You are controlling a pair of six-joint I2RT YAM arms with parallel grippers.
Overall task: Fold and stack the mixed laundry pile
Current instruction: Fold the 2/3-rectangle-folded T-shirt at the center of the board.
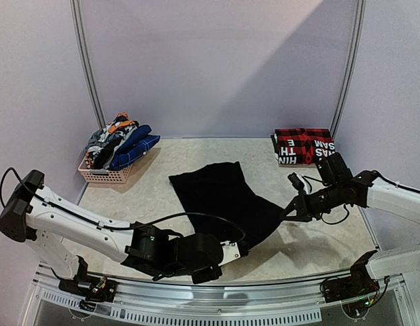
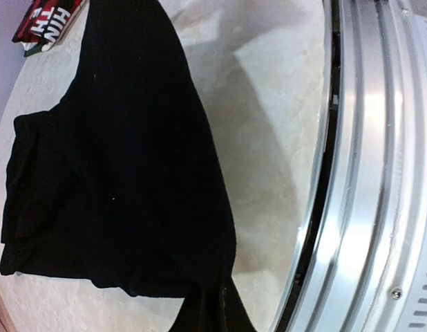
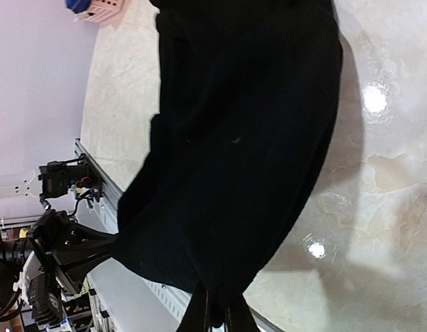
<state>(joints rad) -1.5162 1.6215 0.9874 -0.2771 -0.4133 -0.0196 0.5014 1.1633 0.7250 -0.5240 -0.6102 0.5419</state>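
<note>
- Two grippers were clamped shut on the black garment [image 1: 220,197]. The left gripper [image 1: 244,250] pinched its near corner by the table's front edge, and the right gripper [image 1: 286,214] pinched its right-hand corner.
- The black garment lay spread across the middle of the table [image 1: 319,248], and its near-right edge ran between the two grips.
- The mixed laundry pile [image 1: 118,142] sat heaped in the pale lattice basket [image 1: 101,175] at the far left.
- One folded red-and-black plaid piece [image 1: 304,145] with white lettering lay at the far right, apart from the black garment.
</note>
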